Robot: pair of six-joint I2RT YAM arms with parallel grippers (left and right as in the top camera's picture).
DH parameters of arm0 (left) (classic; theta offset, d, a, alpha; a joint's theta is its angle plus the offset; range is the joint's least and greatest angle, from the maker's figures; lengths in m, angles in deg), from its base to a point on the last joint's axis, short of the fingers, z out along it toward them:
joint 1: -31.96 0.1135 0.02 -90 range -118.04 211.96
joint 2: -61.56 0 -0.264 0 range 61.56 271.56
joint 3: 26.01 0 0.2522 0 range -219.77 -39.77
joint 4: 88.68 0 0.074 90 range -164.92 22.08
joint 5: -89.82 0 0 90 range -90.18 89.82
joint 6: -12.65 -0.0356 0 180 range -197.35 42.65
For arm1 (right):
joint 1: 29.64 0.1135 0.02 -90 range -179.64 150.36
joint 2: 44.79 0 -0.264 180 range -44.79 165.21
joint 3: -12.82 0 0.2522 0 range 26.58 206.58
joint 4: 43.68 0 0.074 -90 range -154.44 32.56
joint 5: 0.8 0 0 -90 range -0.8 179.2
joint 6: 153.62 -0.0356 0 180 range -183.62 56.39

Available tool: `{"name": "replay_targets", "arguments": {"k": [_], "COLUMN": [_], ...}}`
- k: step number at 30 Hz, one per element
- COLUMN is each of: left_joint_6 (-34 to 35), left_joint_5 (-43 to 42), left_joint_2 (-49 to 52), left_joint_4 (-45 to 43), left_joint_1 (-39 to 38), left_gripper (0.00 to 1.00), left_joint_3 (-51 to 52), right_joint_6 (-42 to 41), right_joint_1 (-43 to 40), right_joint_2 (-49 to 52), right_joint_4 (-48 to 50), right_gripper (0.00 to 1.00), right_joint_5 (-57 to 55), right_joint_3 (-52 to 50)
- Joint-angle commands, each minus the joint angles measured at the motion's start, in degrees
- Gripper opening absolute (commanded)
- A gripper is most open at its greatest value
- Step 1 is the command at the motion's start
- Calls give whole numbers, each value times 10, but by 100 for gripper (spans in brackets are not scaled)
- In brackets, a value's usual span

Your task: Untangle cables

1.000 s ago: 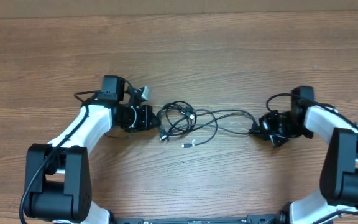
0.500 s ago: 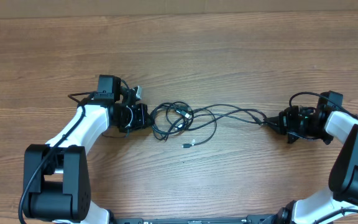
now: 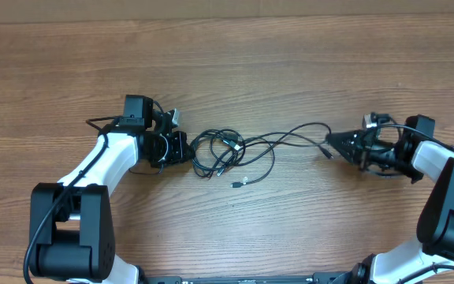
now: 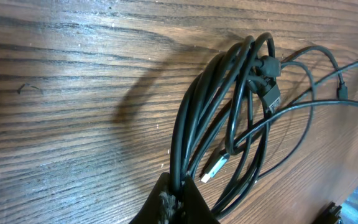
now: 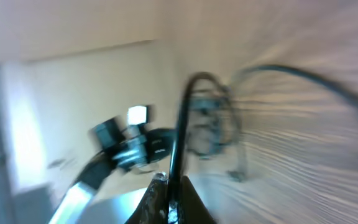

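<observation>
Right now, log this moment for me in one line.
left gripper: shut on cables at coil's left edge | right gripper: shut on one strand, right of coil | cables: tangled between grippers | loose plug: on table

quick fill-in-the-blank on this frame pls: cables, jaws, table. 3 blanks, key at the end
1. The left gripper has its jaws ___ on a bundle of the cables.
2. The tangled clump lies nearer the ___ gripper than the other one.
3. The right gripper, jaws shut on a single strand, works over a ___ table.

Missing words: shut; left; wooden
</observation>
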Motion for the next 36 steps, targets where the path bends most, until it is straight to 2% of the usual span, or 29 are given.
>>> {"name": "replay_targets", "arguments": {"k": [1, 5, 8, 11, 15, 17, 20, 28, 31, 33, 34, 36], "left_joint_6": [7, 7, 7, 7, 7, 7, 7, 7, 7, 8, 8, 8], "left_joint_5": [7, 7, 7, 7, 7, 7, 7, 7, 7, 7, 7, 7], "left_joint_2": [5, 5, 5, 5, 5, 5, 5, 5, 5, 5, 5, 5], "left_joint_4": [-2, -3, -3, -3, -3, -3, -3, -3, -3, -3, -3, -2], "left_joint_1": [2, 2, 2, 2, 3, 2, 2, 2, 2, 3, 3, 2], "left_gripper": [4, 4, 4, 4, 4, 4, 4, 4, 5, 4, 4, 7], "left_joint_3": [-8, -8, -8, -8, -8, -8, -8, -8, -8, -8, -8, -8], "right_joint_6": [-70, -163, -232, -246, -240, -196, -161, -102, -95, -95, -95, -96], "right_joint_1": [-3, -6, -13, -16, -13, -8, -5, 25, 69, 108, 130, 174], "right_joint_2": [5, 5, 5, 5, 5, 5, 5, -27, -40, -42, -42, -41], "right_joint_4": [31, 125, 158, 110, -11, -48, -81, -233, -287, -296, -295, -289], "right_gripper": [4, 4, 4, 4, 4, 4, 5, 28, 36, 50, 54, 54], "right_joint_5": [115, 109, 3, -150, -361, -410, -425, -435, -470, -476, -475, -475], "right_joint_3": [12, 25, 25, 24, 24, 24, 28, 140, 181, 191, 191, 191]}}
